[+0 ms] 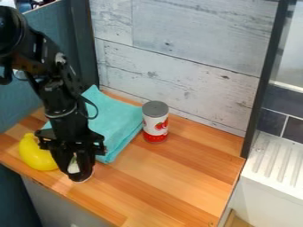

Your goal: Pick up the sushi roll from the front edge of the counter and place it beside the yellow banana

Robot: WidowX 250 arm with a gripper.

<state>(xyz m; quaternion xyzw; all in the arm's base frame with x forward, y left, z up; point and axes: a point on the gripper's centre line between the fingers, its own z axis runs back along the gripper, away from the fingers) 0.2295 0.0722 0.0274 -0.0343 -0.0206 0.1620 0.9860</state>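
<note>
Your gripper [78, 174], low at the counter's [172, 181] near left.
You cannot tell whether it pinches the white item [73, 164] at its tip; yellow object [35, 154] left, cloth [115, 116] and can [156, 122] beyond.

At left, a rounded yellow object [36, 154]. Left of centre, a folded turquoise cloth [115, 116]; just beside, near the centre, an upright red-and-white can [155, 125] with a grey top. Beneath, a wooden counter [172, 177]. Across the top, a whitewashed plank wall [183, 66] between dark posts [259, 88]. At far left, a blue panel [15, 104]; at right, dark tiles [273, 122] above a ribbed white surface [273, 164].
</note>
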